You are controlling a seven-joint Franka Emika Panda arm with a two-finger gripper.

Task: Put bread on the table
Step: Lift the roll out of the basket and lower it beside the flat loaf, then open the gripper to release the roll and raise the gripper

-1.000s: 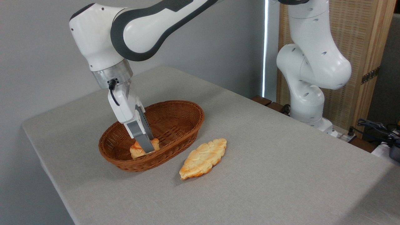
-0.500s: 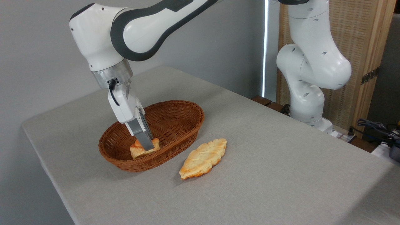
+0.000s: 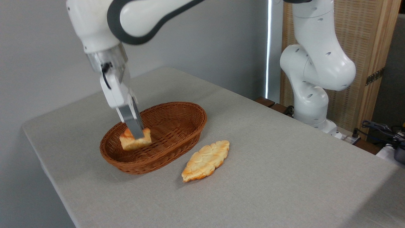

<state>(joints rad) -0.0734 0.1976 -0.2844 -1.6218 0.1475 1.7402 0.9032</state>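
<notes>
My gripper (image 3: 136,135) is shut on the bread (image 3: 131,142), a small orange-brown bun with a pale underside. The bun hangs in the air over the left part of the brown wicker basket (image 3: 177,126), a little above its floor. One grey finger (image 3: 133,122) crosses the front of the bun; the other finger is hidden behind it. The grey-clothed table (image 3: 269,177) lies below, and the basket stands on it.
A longer, paler leaf-shaped pastry (image 3: 205,161) lies on the cloth just right of the basket's front rim. The arm's white base (image 3: 313,104) stands at the table's far right edge. Cables (image 3: 383,129) lie at the far right.
The gripper has risen and shifted left, lifting the bread off the basket floor. The basket and the leaf-shaped pastry have stayed put.
</notes>
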